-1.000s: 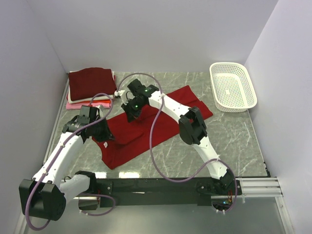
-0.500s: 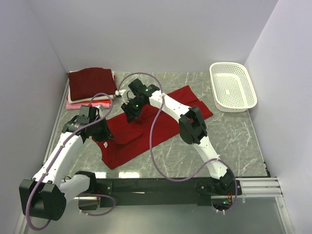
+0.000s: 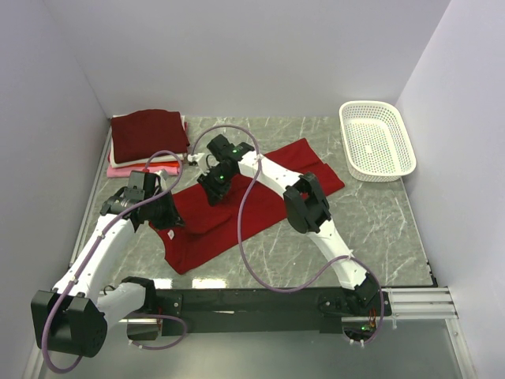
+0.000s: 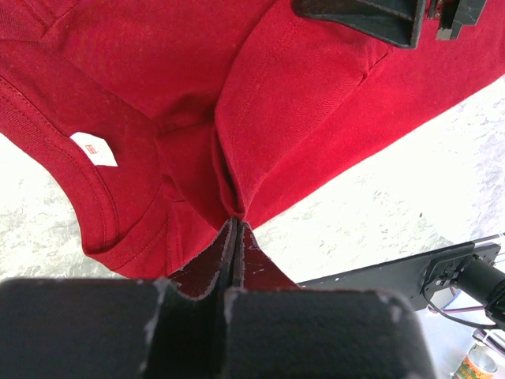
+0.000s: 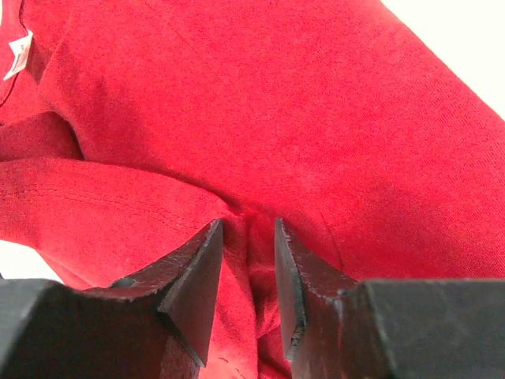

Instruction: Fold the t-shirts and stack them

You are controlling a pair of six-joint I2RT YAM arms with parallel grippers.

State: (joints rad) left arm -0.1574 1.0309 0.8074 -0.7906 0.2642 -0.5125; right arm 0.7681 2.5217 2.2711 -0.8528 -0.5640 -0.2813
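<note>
Red t-shirt (image 3: pixel 252 197) lies spread aslant over the marbled bench (image 3: pixel 379 221), and both arms are down on it. The left gripper (image 4: pixel 237 227) has its two fingers pressed together on a raised fold at the shirt's edge. The cloth is drawn up into a narrow ridge that runs away from the fingertips. The white neck label (image 4: pixel 93 148) sits on the collar band off to the left of that pinch, and bare bench shows on either side of it. The right gripper (image 5: pixel 247 237) is planted on the shirt's middle, beyond the left one and to its right. Its fingers stand a narrow gap apart with a bunched wrinkle of red cloth just beneath them. Red cloth fills nearly all of its wrist view, with a stitched hem running off to the left of its fingertips. Beyond the left gripper, in the far left corner, sits a stack of folded t-shirts (image 3: pixel 148 136), dark maroon on top with white and pink edges showing beneath. Well off to the right of the right gripper stands a white perforated basket (image 3: pixel 377 140).
</note>
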